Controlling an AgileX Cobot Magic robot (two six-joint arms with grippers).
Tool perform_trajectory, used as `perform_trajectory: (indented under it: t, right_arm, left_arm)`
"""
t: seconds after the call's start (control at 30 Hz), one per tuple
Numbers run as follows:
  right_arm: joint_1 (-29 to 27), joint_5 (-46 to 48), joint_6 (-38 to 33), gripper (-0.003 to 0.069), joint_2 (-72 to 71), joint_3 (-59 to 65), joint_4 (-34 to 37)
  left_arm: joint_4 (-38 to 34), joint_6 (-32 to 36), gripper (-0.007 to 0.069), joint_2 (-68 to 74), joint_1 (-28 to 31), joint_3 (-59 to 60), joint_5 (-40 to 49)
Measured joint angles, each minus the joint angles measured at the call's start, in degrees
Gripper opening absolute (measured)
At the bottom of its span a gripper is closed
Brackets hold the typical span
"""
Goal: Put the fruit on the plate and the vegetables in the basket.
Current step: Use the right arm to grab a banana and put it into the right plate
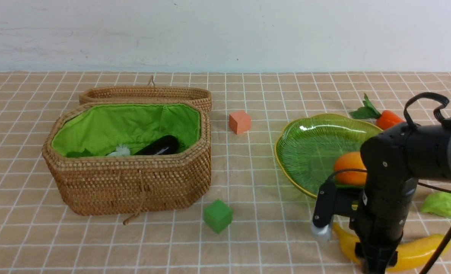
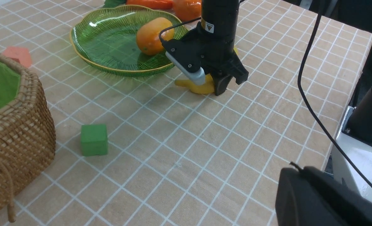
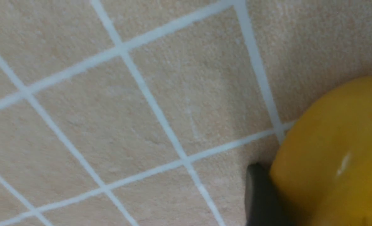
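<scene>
1. The right pincer (image 2: 211,88) clasps the banana (image 1: 419,249), which lies on the worktop (image 1: 248,228) at 5 o'clock from the plate (image 1: 316,152).
2. Best practice here: confirm a firm hold on the glossy skin, lift clear of the plate's edge, and set the banana beside the mango (image 1: 349,167), not on it.

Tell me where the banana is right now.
Front view, lower right: the banana lies on the tablecloth just on the robot's side of the plate, with the right gripper down over it.

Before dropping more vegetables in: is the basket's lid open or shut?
Open: the lid lies back behind the basket, and the green lining shows.
</scene>
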Motion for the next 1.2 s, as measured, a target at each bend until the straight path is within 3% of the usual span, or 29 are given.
perform_trajectory:
  t: [0.1, 0.2, 0.23, 0.33, 0.4, 0.43, 0.57, 0.77, 0.93, 1.2]
  right_arm:
    - [2.0, 3.3, 3.3, 0.0320, -3.0, -3.0, 4.3]
    - [3.3, 2.6, 11.4, 0.0320, -6.4, -9.0, 8.5]
    - [3.1, 0.2, 16.9, 0.0320, -6.8, -12.9, 9.0]
    - [0.3, -7.3, 32.1, 0.0320, -4.9, -19.5, 9.7]
    - [-0.8, -8.9, 35.8, 0.0320, -3.8, -21.5, 10.1]
    - [-3.2, -11.6, 42.8, 0.0320, -0.8, -24.6, 10.6]
    - [-7.9, -13.8, 52.2, 0.0320, 7.3, -31.7, 13.8]
    - [-11.1, -14.1, 55.0, 0.0320, 15.4, -37.2, 20.1]
    - [-11.9, -14.9, 55.1, 0.0338, 17.3, -37.8, 21.2]
    - [-12.2, -11.1, 53.1, 0.0572, 14.9, -38.1, 21.0]
  left_arm:
    - [-0.3, 0.0, -0.0013, 0.0, 0.0, 0.0, 0.0]
    - [-0.5, 0.0, -0.0013, 0.0, 0.0, 0.0, -1.1]
    - [-0.6, 0.0, -0.0013, 0.0, 0.0, 0.0, -2.3]
    - [-0.6, 0.0, -0.0013, 0.0, 0.0, 0.0, -4.1]
    - [-0.6, 0.0, -0.0013, 0.0, 0.0, 0.0, -4.4]
    - [-0.6, 0.0, -0.0013, 0.0, 0.0, 0.0, -4.6]
    - [-0.6, 0.0, -0.0013, 0.0, 0.0, 0.0, -5.6]
    - [-0.8, 0.2, -0.0013, 0.0, 0.0, 0.0, -9.1]
    - [-1.1, 0.2, -0.0013, 0.0, 0.0, 0.0, -11.9]
    - [-1.2, 0.2, -0.0013, 0.0, 0.0, 0.0, -14.0]
